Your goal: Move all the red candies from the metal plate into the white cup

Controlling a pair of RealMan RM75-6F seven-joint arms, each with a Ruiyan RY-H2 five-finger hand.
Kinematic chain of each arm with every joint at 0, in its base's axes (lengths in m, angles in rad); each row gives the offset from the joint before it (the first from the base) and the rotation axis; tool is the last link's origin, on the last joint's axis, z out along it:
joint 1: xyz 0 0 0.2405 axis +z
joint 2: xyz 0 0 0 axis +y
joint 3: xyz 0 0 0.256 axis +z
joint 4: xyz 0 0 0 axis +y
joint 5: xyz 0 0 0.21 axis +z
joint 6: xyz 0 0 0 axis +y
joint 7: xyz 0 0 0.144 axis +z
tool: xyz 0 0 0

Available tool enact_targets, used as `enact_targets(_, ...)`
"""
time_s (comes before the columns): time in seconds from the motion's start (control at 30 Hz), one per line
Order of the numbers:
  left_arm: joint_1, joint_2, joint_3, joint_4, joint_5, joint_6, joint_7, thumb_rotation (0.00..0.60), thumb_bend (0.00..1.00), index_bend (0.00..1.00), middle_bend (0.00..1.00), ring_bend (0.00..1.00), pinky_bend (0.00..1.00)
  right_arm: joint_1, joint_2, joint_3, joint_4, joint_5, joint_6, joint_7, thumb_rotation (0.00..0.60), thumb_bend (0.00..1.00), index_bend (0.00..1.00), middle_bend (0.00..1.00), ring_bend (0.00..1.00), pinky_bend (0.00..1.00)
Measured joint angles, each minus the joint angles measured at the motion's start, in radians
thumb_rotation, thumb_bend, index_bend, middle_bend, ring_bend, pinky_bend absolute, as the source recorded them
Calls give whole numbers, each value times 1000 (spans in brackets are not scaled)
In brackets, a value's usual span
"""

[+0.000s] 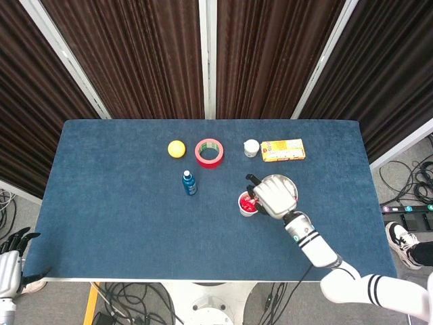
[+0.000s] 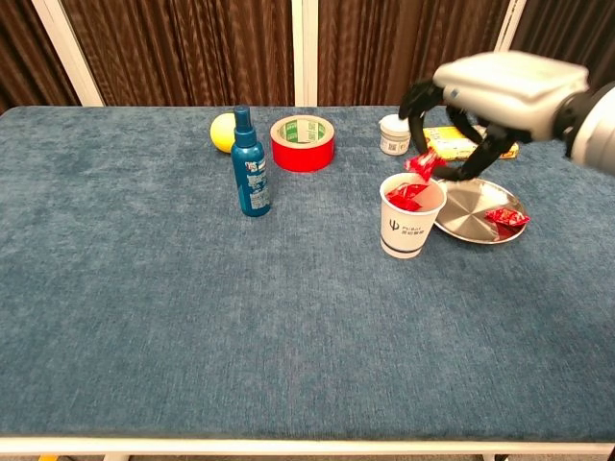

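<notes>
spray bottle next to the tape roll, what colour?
Blue spray bottle, with a label on its body; clearest in the chest view.

a robotics lab: a blue-clothed table (image 1: 122,203) boxed in by dark curtains (image 1: 135,54) on white frames, with loose cables (image 1: 135,298) trailing across the grey floor beneath.

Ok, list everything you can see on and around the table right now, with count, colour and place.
candy in hand: one, red, above the cup
candy: one, red, on the plate
white cup: one, holds red candies, beside the plate
metal plate: one, silver, right of the cup
spray bottle: one, blue, table centre
tape roll: one, red
ball: one, yellow
small jar: one, white
box: one, yellow
table: blue cloth
right hand: pinches candy
left hand: off table, holds nothing
</notes>
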Motion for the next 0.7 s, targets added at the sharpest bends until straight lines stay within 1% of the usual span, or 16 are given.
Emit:
enact_targets(0.1, 0, -1, 0, 4, 0, 0, -3, 600, 44, 296, 222, 135, 190, 12, -23, -8, 26, 20, -23, -18, 600, 326, 498, 225, 704, 1000)
enact_targets(0.13, 1, -1, 0, 5, -1, 0, -3, 600, 45, 296, 222, 135, 191, 15, -30, -12, 34, 25, -31, -23, 600, 307, 453, 223, 700, 1000)
enact_targets(0.17, 2, -2, 0, 6, -2, 1, -4, 600, 45, 296, 222, 135, 190, 17, -34, -16, 38, 28, -37, -27, 600, 278, 414, 220, 697, 1000)
enact_targets(0.23, 4, -2, 0, 7, -4, 2, -5, 600, 45, 296, 222, 135, 190, 19, -38, -21, 42, 32, -41, -31, 600, 147, 285, 209, 691, 1000)
enact_targets(0.33, 4, -2, 0, 7, -3, 2, -5, 600, 45, 296, 222, 135, 190, 13, -33, -18, 37, 31, -24, -23, 600, 73, 198, 204, 691, 1000)
enact_targets(0.43, 3, -4, 0, 6, -1, 1, -5, 600, 45, 296, 222, 135, 190, -2, -13, -13, 26, 29, 8, -8, 600, 63, 184, 213, 691, 1000)
enact_targets(0.5, 3, -4, 0, 7, -1, 1, -6, 600, 45, 296, 222, 135, 190, -17, 7, -10, 21, 31, 30, 3, 600, 66, 192, 230, 692, 1000)
enact_targets(0.6, 1, -5, 0, 9, 1, -1, -7, 600, 44, 296, 222, 135, 190, -41, 45, -6, 26, 55, 48, 12, 600, 87, 272, 243, 693, 1000)
enact_targets(0.67, -1, -7, 0, 9, 4, -3, -7, 600, 44, 296, 222, 135, 190, -51, 58, -7, 46, 80, 50, 5, 600, 99, 337, 228, 686, 1000)
enact_targets(0.7, -2, -8, 0, 9, 6, -4, -8, 600, 44, 296, 222, 135, 190, -55, 61, -9, 57, 90, 49, -3, 600, 99, 349, 216, 677, 1000)
